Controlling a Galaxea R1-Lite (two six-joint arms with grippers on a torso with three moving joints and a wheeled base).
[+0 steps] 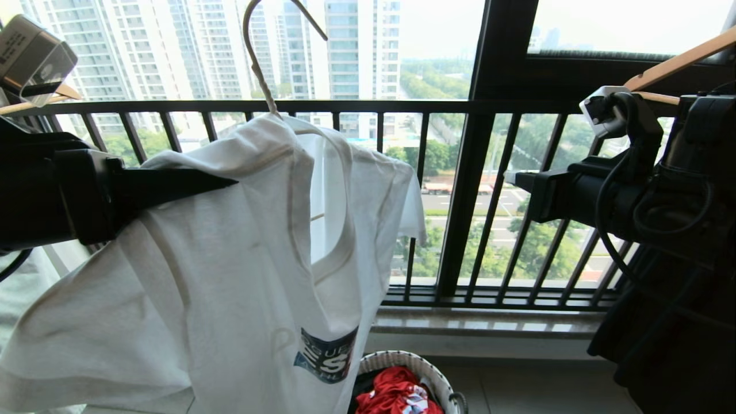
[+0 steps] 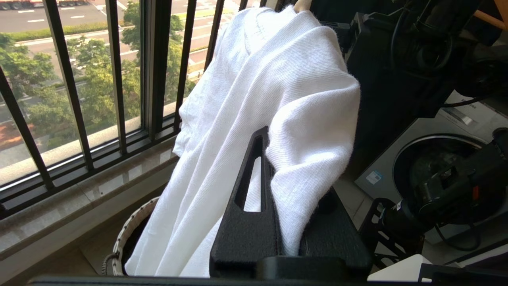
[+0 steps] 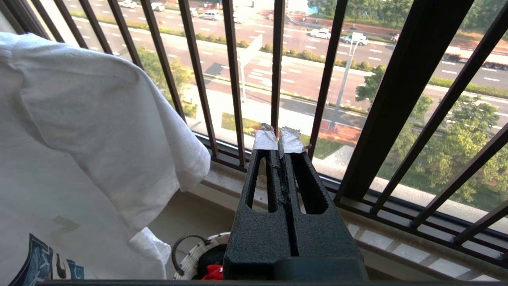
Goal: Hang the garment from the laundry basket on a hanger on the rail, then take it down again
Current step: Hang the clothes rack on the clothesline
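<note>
The garment, a white T-shirt with a dark logo, hangs on the thin cream hanger. The hanger's hook stands free in the air against the window. My left gripper comes in from the left and is shut on the garment's shoulder cloth, which is pinched between the fingers. My right gripper is shut and empty, held level to the right, apart from the shirt. The laundry basket stands on the floor below. The grey metal camera on my left wrist shows at the upper left.
The black balcony railing and a stone sill run across in front. A red cloth lies in the basket. Wooden hangers hang at the upper right and left. Dark clothing and a washing machine stand to the right.
</note>
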